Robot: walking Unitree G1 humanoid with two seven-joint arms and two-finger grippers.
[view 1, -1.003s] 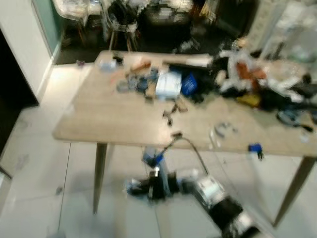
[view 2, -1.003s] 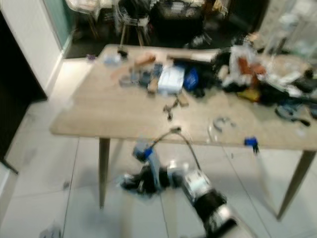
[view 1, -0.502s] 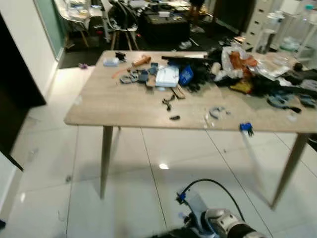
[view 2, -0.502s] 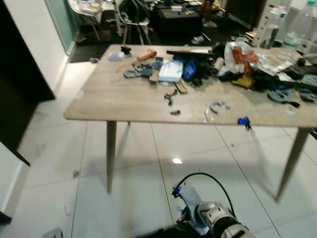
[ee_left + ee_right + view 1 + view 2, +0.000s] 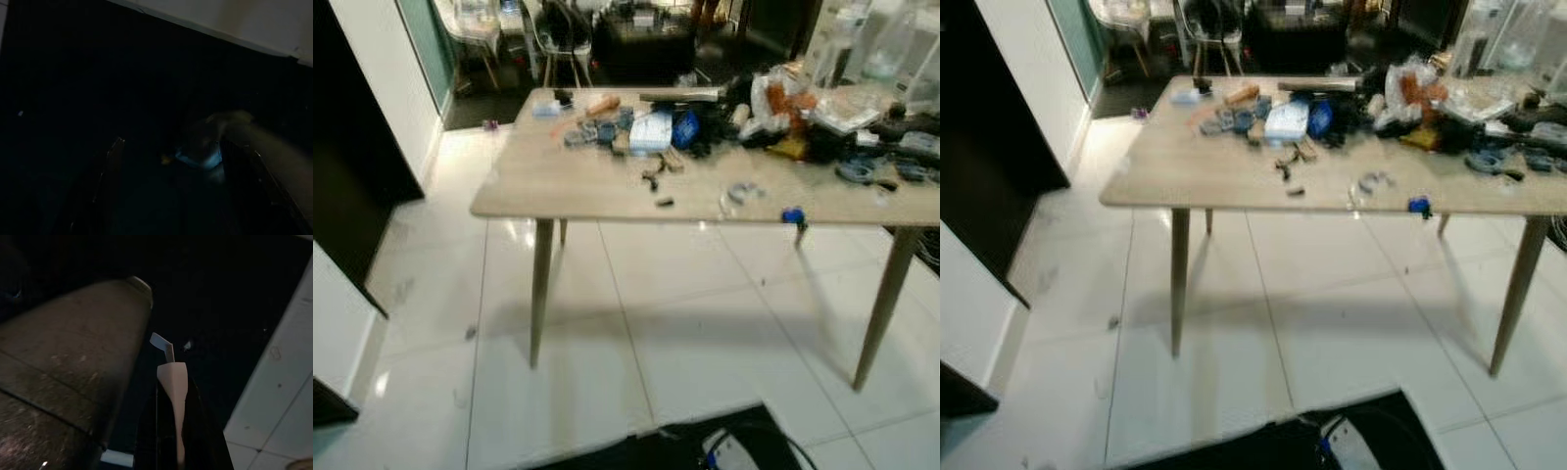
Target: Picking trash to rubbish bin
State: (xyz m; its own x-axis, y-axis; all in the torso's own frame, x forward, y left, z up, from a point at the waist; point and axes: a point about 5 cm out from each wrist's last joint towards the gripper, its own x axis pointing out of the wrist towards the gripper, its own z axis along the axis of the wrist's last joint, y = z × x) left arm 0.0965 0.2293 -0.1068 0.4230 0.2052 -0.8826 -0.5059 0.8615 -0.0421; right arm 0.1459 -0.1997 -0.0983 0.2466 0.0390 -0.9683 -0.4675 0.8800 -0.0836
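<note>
Room: white tiled floor (image 5: 685, 323), wooden bench (image 5: 578, 186) ahead strewn with clutter (image 5: 705, 127).
Left wrist view: left end effector (image 5: 171, 196) hangs in darkness, fingers (image 5: 110, 181) spread apart, holding nothing.
Right wrist view: right end effector (image 5: 177, 421) hangs over the floor, fingers pressed together, pinching a white paper scrap (image 5: 173, 382).

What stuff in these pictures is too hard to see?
- The clutter on the wooden table: blurred and small in the eye views, so single pieces cannot be named.
- The left gripper: its wrist view is nearly black; what the pale blue glint is cannot be told.
- The right gripper: it pinches a white strip; darkness hides what that is.
- The table's far right end: cut off by the picture edge.
</note>
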